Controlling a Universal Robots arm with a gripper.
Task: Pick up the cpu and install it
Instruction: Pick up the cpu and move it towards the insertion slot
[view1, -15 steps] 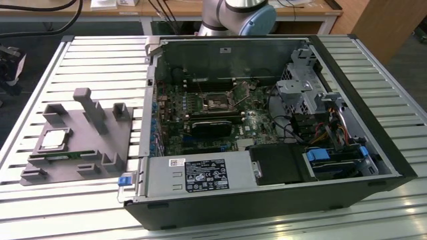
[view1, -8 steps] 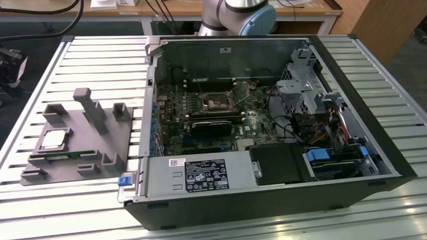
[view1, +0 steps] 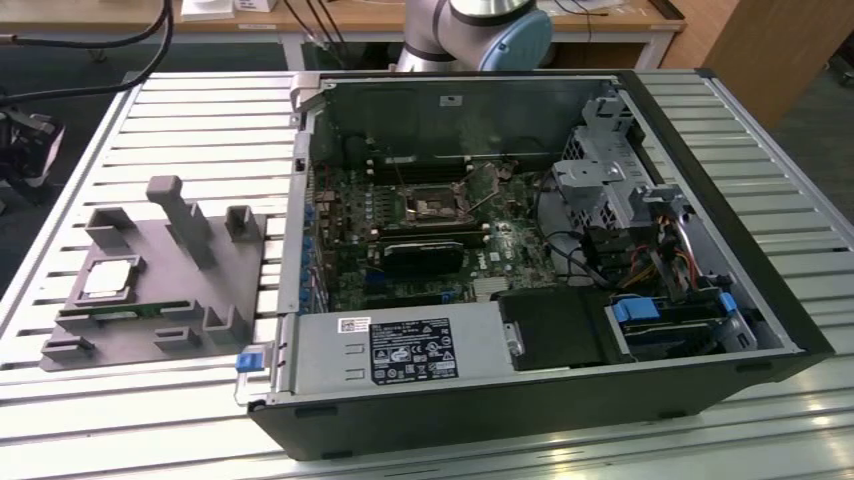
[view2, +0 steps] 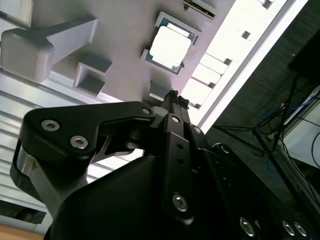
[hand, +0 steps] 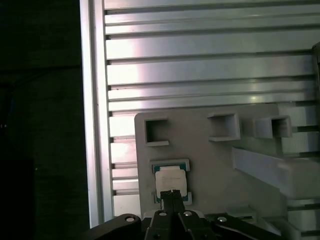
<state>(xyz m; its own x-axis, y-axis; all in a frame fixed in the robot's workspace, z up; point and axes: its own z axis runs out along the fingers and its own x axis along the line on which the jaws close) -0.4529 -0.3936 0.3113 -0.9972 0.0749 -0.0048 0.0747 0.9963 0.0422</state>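
Observation:
The cpu (view1: 110, 278), a flat square chip with a silvery top, lies in a shallow pocket of the grey holder plate (view1: 160, 250) at the exterior view's left. Both wrist views look down on the cpu (view2: 169, 45) (hand: 171, 180) in that pocket. My gripper (view2: 175, 96) (hand: 172, 193) hangs above the plate by the chip's edge, its two black fingers pressed together with nothing between them. How far the tips are from the chip I cannot tell. The motherboard's square socket (view1: 434, 205) sits inside the open computer case (view1: 534, 250).
The holder plate carries upright grey posts (view1: 184, 215) and a long green memory stick (view1: 127, 312). A black heatsink block (view1: 424, 252) lies on the motherboard. The case rests on a slatted aluminium table (view1: 200, 110). The arm's base (view1: 481, 30) stands behind the case.

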